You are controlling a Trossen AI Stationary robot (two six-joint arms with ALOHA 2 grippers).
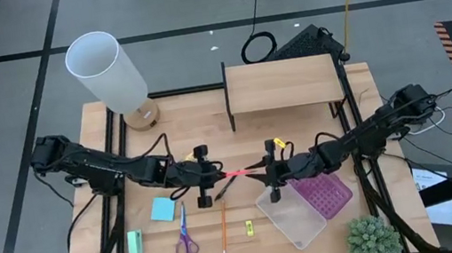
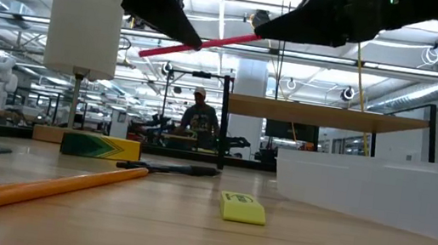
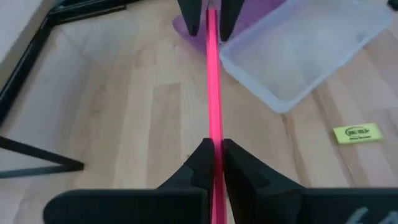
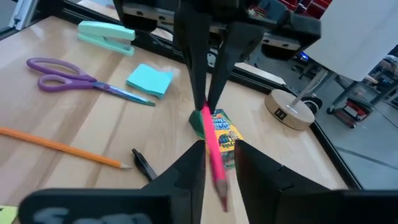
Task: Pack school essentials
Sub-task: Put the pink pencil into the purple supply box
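Pink pen (image 1: 237,173) hangs level above the wooden table (image 1: 315,122), pinched near its middle by the left gripper (image 1: 216,176), with the right gripper (image 1: 261,171) still open around 1 end. Scissors (image 1: 184,238), pencil (image 1: 223,229) and clear bin (image 1: 293,217) lie nearby.
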